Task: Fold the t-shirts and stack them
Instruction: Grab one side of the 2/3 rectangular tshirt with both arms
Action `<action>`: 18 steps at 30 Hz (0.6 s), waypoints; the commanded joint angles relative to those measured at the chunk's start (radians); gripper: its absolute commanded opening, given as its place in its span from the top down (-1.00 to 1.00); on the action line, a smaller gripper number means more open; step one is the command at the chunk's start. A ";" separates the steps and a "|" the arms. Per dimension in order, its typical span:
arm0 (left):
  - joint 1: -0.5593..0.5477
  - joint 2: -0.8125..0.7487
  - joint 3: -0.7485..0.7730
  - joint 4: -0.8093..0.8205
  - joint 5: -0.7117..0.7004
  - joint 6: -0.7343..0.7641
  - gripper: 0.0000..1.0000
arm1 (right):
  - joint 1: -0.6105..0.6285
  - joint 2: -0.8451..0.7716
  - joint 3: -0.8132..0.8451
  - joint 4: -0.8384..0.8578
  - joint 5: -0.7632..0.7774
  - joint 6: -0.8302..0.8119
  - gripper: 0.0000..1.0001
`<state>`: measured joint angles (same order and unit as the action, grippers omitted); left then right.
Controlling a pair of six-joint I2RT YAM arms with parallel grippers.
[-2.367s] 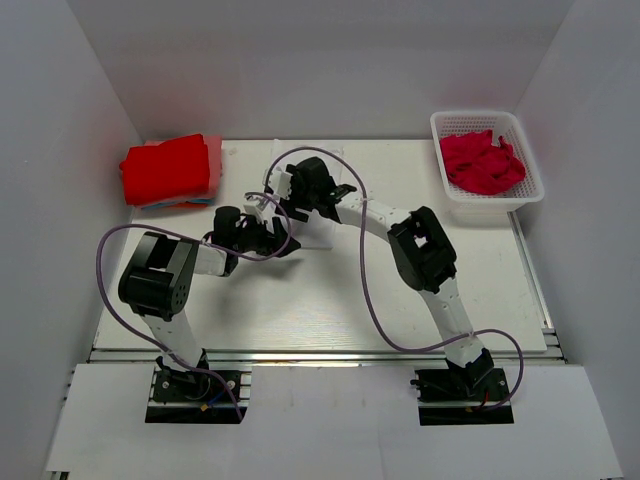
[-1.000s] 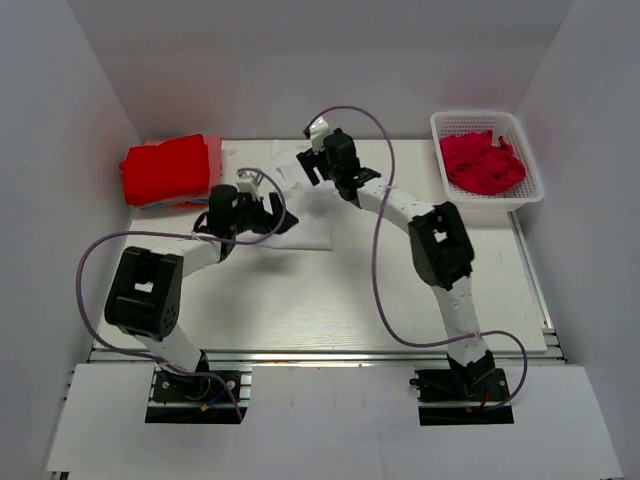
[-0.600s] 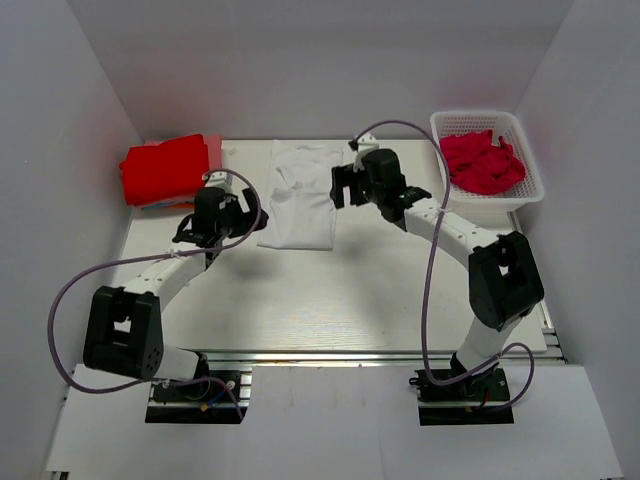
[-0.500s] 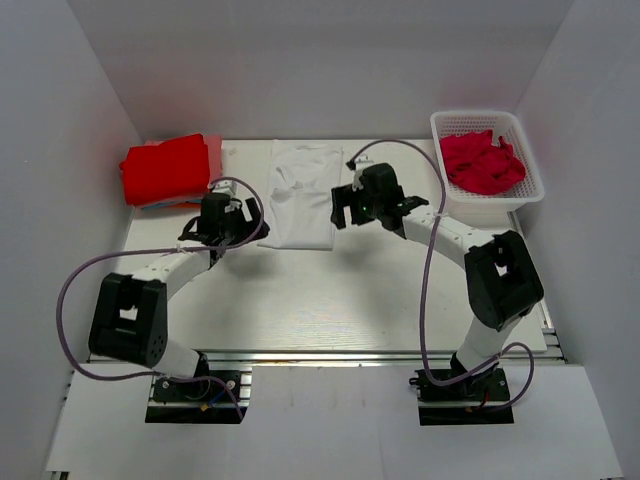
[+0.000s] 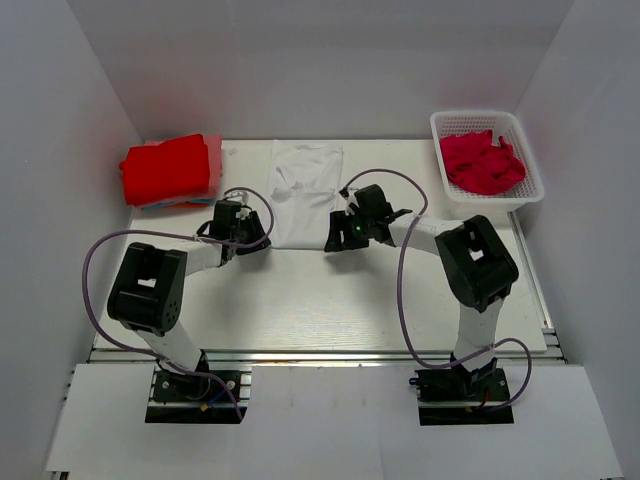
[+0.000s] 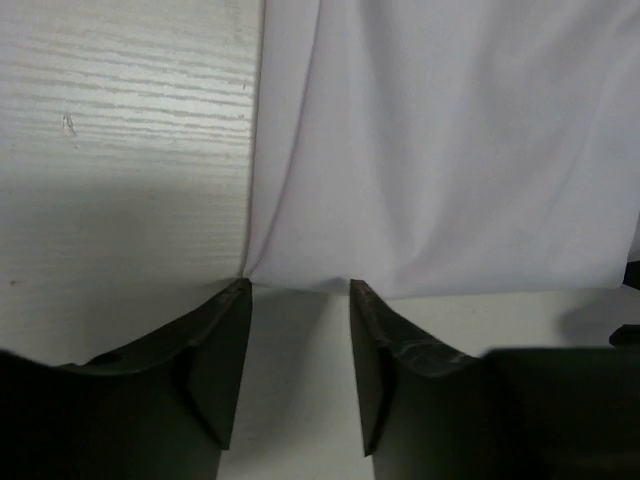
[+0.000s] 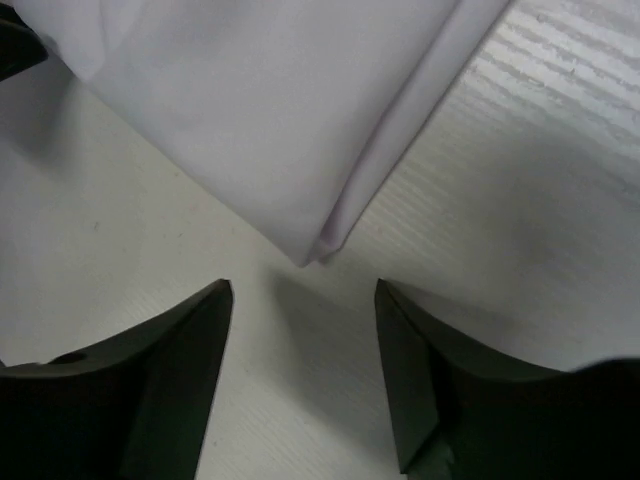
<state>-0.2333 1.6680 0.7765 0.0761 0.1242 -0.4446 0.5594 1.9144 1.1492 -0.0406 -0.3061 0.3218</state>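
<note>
White t-shirt [image 5: 303, 195]: flat near the tabletop's far edge.
Left hand [image 6: 300, 300]: part-open, empty — tips at its near-left hem corner.
Right hand [image 7: 303, 290]: part-open, empty, just short of the near-right corner.
Advice: pinch both corners together, lift evenly.
</note>
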 commanded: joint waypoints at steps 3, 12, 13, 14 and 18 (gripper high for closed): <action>-0.004 0.059 0.001 0.027 0.017 -0.002 0.12 | 0.005 0.040 0.011 0.103 -0.001 0.045 -0.16; -0.004 0.079 0.001 0.056 0.074 -0.002 1.00 | 0.004 0.078 -0.009 0.198 0.004 0.083 0.61; -0.004 0.079 0.001 0.056 0.074 -0.002 1.00 | 0.002 0.077 -0.009 0.203 0.015 0.082 0.72; -0.004 0.079 0.001 0.056 0.074 -0.002 1.00 | 0.002 0.078 -0.011 0.214 0.037 0.077 0.88; -0.004 0.029 -0.043 0.077 0.083 -0.023 1.00 | 0.004 0.045 -0.069 0.229 0.052 0.036 1.00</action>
<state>-0.2329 1.7275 0.7723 0.1829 0.1844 -0.4553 0.5594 1.9858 1.1313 0.1463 -0.2863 0.3885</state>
